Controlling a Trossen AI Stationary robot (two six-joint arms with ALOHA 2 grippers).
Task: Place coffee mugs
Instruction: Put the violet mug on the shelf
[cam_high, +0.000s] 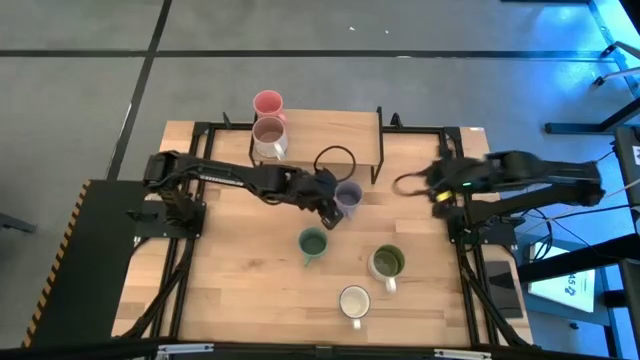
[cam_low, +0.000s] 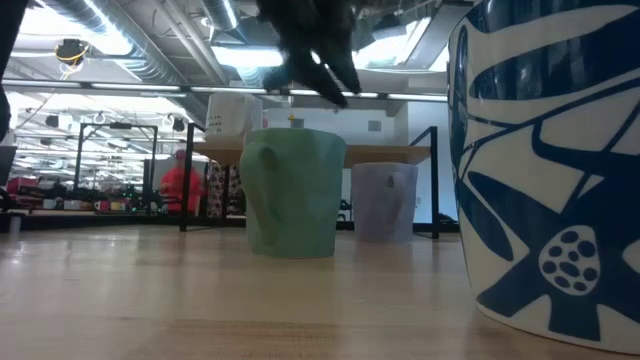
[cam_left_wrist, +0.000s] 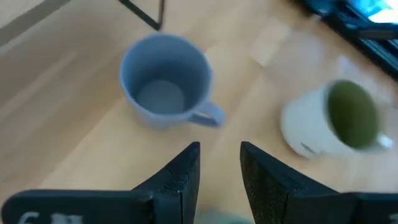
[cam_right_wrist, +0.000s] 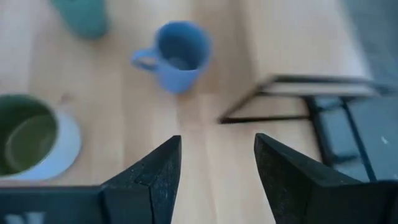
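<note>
The table (cam_high: 250, 290) is a pale wooden top with a dark frame around it. At its far edge stands a black wire rack (cam_high: 340, 150) under a wooden shelf.

The left arm reaches in from the table's left side toward the middle. Its gripper (cam_high: 330, 207) hangs above the bare wood just beside the lavender mug (cam_high: 348, 196), between it and the teal mug (cam_high: 313, 243). In the left wrist view the two dark fingers (cam_left_wrist: 180, 180) stand a little apart with nothing between them, and the lavender mug sits upright just beyond them, handle turned toward the olive mug (cam_left_wrist: 348, 121).

The right arm moves over the table's right edge, its gripper (cam_high: 415, 183) pointing in toward the rack. Its fingers (cam_right_wrist: 155, 180) are partly open and empty.

Two mugs stand at the far left of the rack: the pink mug (cam_high: 268, 104) farthest back, and the mauve-lined mug (cam_high: 269, 135) touching it in front. The olive mug sits right of the teal one, well apart. The white mug (cam_high: 354, 302) is nearest the front edge.

A blue-patterned white cup (cam_low: 550, 170) fills the right of the low view; I cannot tell which mug on the table it is, if any. A person in red (cam_low: 181, 180) stands in the room behind.
</note>
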